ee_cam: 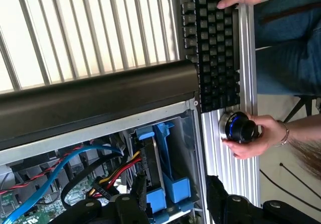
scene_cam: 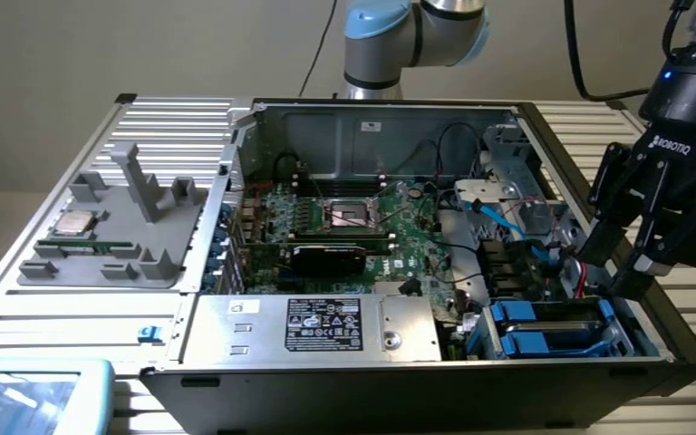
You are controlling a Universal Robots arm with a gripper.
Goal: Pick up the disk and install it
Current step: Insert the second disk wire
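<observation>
1. Leftmost, at nine o'clock in the exterior view, a grey fixture tray (scene_cam: pixel 106 245) holds a small silver CPU chip (scene_cam: pixel 77 223).
2. Centrally, the open computer case (scene_cam: pixel 361 127) shows its green motherboard (scene_cam: pixel 361 227) and a grey power supply box (scene_cam: pixel 312 328) at six o'clock.
3. At five o'clock, the disk (scene_cam: pixel 554 328) sits in the case's drive bay, blue rails showing (ee_cam: pixel 165 174).
4. At three o'clock, the gripper (scene_cam: pixel 620 263) hangs just above the bay, fingers spread, grasping nothing.
5. Beside the case, a person's hands rest on a keyboard (ee_cam: pixel 210 48) and a knob (ee_cam: pixel 241 128).
</observation>
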